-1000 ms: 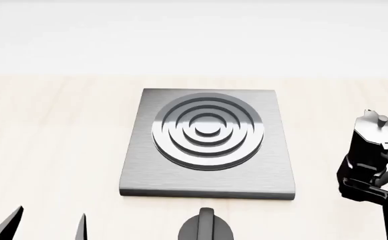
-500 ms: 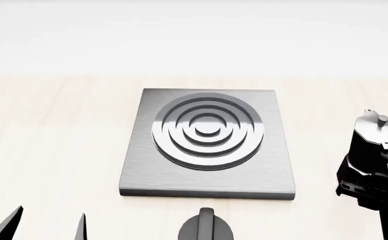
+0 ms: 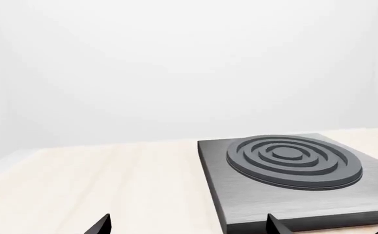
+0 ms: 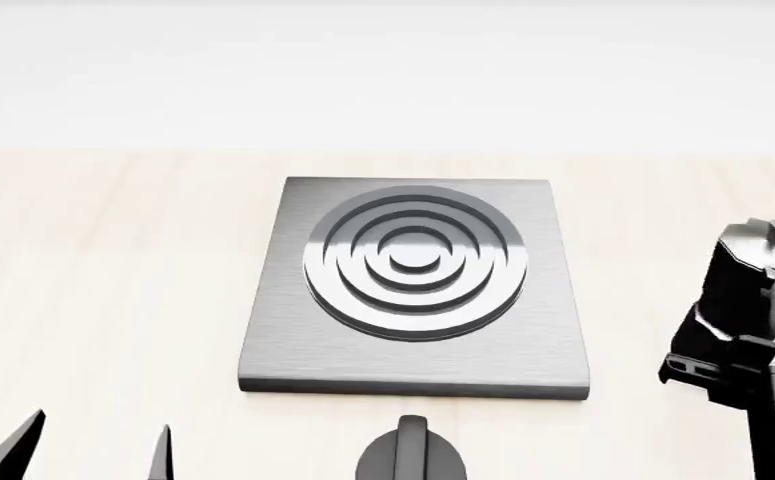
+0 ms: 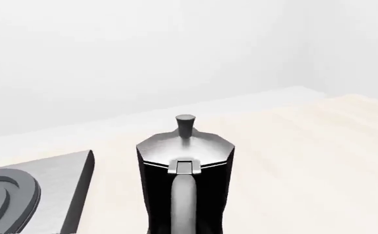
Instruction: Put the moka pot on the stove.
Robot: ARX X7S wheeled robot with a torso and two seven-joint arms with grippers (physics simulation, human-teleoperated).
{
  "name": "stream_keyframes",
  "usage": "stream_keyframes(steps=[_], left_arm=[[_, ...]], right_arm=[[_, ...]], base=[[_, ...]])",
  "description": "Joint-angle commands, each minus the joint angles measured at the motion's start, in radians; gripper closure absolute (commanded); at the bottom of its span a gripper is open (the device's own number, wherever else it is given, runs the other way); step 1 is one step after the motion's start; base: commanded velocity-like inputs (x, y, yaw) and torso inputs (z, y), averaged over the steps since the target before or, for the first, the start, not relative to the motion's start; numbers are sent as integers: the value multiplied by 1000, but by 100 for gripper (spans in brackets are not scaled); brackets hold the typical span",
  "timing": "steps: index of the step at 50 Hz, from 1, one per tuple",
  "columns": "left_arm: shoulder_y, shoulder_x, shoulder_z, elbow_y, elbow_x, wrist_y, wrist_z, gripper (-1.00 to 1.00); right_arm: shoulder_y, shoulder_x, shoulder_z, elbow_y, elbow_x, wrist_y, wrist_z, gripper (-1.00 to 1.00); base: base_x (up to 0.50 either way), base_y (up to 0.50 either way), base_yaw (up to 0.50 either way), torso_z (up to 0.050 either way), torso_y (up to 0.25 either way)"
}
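Note:
The moka pot [image 4: 750,288], black and faceted with a grey lid and knob, stands right of the stove [image 4: 547,340], apart from it and leaning a little. My right gripper [image 4: 726,374] grips its handle from the near side. In the right wrist view the moka pot [image 5: 185,180] fills the middle with its handle facing the camera. The stove also shows there [image 5: 58,185] beside the pot. My left gripper [image 4: 91,450] is open and empty at the near left, short of the stove [image 3: 260,202].
A short black knob with a ridge [image 4: 411,456] sits just in front of the stove's near edge. The light wooden table [image 4: 107,280] extends to the left of the stove and ends at a white wall behind.
My right gripper has shifted slightly left, and the pot now leans a little. The left arm has not moved.

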Motion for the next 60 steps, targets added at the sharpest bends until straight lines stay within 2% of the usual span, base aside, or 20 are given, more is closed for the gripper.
stream_keyframes(steps=[1, 16, 36, 43, 60], left_arm=[[4, -4, 1, 10, -2, -2, -5, -100], [6, -8, 6, 16, 0, -1, -9, -100], [10, -10, 8, 6, 0, 14, -14, -100], [14, -11, 11, 11, 2, 15, -17, -100], [15, -12, 14, 3, 1, 25, -20, -100]], right_arm=[[55, -28, -64, -100, -69, -45, 13, 100], [175, -66, -132, 139, -139, -219, -31, 100], [312, -171, -227, 422, -260, -551, 19, 100], [367, -205, -230, 512, -250, -612, -13, 100], [414, -252, -214, 527, -230, -633, -57, 100]], base=[[0, 0, 0, 0, 0], [0, 0, 0, 0, 1], [0, 0, 0, 0, 1], [0, 0, 0, 0, 1], [0, 0, 0, 0, 1]])
